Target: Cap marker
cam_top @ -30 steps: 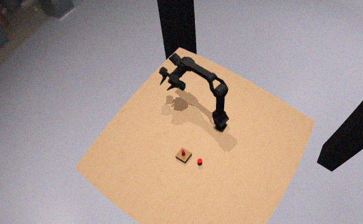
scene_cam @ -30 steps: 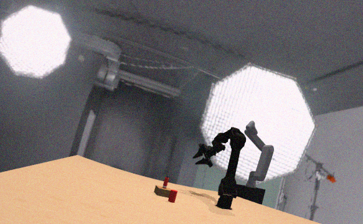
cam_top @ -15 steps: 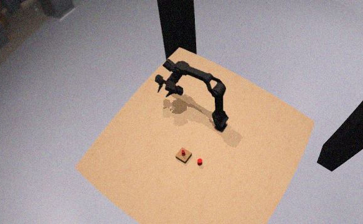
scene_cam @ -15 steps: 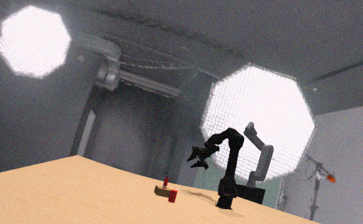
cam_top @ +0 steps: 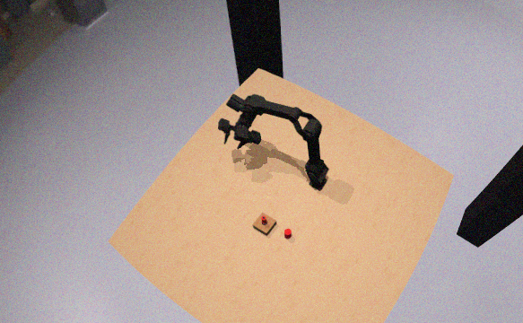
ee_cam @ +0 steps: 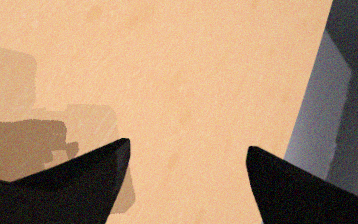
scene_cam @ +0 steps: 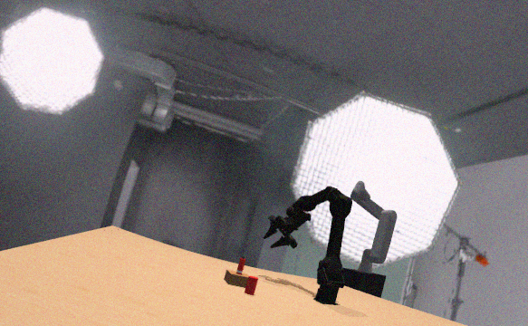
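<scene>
Zero steps are showing as done: the cap (cam_top: 288,233) (scene_cam: 251,285) is standing loose on the tabletop (cam_top: 189,278) (scene_cam: 110,281) near the block (cam_top: 265,228) (scene_cam: 234,278), where the marker (cam_top: 264,220) (scene_cam: 241,265) is waiting uncapped. I'm holding the hand (cam_top: 232,144) (scene_cam: 268,243) (ee_cam: 188,150) apart; grasping, fitting, pressing and withdrawing are remaining.

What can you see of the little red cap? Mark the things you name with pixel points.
The cap (cam_top: 288,233) (scene_cam: 251,285) is bright red, short and round like a tiny can, maybe plastic. It stands upright on the table (cam_top: 189,269) (scene_cam: 110,281), beside the block (cam_top: 266,234) (scene_cam: 233,277) but apart from it. The tool (cam_top: 232,144) (scene_cam: 267,243) (ee_cam: 188,150) is not touching it.
</scene>
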`<state>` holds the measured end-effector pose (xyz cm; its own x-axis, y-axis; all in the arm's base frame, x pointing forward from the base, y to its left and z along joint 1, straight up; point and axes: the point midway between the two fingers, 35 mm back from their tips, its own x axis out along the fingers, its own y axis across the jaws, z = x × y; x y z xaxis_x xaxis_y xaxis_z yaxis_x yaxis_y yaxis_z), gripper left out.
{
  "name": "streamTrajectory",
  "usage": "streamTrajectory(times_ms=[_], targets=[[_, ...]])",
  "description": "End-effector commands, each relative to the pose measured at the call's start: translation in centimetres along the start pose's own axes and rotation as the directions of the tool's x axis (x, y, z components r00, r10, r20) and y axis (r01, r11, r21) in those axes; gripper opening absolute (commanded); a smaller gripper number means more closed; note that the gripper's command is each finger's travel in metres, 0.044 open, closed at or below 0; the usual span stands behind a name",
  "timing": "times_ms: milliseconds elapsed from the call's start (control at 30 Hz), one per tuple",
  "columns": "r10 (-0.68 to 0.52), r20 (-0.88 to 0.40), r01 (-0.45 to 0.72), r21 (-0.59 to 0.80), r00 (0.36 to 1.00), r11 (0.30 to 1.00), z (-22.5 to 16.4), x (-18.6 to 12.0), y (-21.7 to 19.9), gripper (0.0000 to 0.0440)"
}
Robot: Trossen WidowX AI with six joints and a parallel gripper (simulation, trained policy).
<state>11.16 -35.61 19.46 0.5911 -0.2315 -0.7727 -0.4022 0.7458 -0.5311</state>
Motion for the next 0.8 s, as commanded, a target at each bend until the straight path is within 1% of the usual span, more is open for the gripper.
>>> streamTrajectory(times_ms=[0,767], targets=[[0.039,0.003,-0.039,-0.019,0.999,0.999,0.5,1.2,0.2,0.0293],[0.182,-0.007,-0.182,-0.114,0.983,0.977,4.3,5.7,0.7,0.0303]])
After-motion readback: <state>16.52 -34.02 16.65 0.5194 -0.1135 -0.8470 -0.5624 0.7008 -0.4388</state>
